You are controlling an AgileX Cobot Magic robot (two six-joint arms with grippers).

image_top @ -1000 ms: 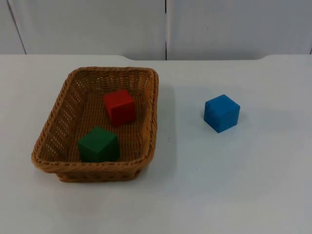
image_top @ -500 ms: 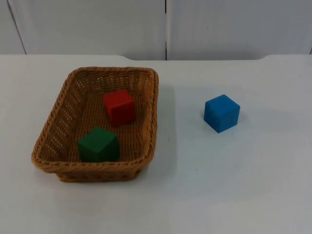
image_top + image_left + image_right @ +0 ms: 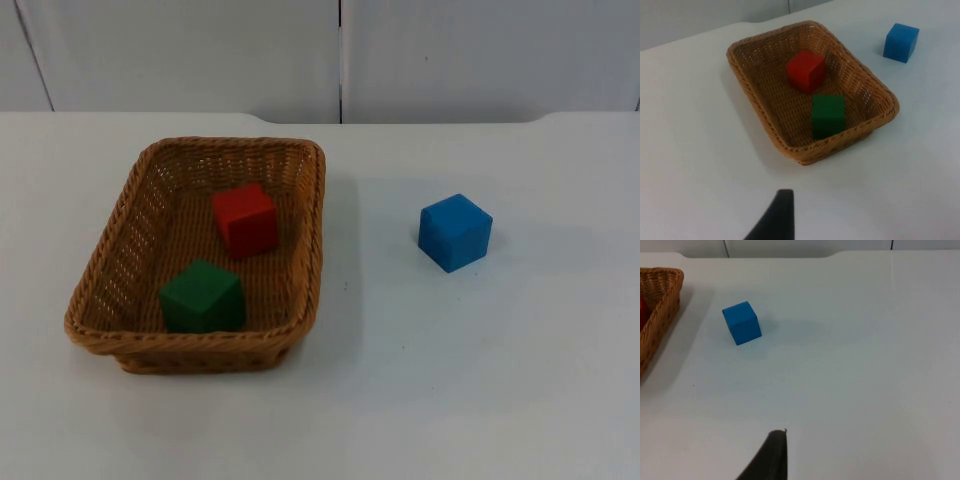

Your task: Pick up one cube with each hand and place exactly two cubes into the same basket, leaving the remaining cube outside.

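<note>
- Red cube: sits inside the wicker basket, toward its far half, left of centre in the top view; flat on the woven floor.
- Green cube: same basket, nearer the front wall; apart from the red cube.
- Blue cube: on the white table, right of centre in the top view, well apart from the basket's right rim.
- Count: two cubes in, one out. By my judgement the task's condition is met.
- Step in hand, judged: hold clear. Doing it well means both arms wait away from the basket rim and leave the blue cube untouched, so the count is not disturbed.
- Left gripper: one black fingertip visible, above bare table short of the basket's near wall; whether its claw is spread or pressed together cannot be told. It carries nothing visible.
- Right gripper: one fingertip over bare table, well apart from the blue cube; claw state likewise cannot be told.
</note>
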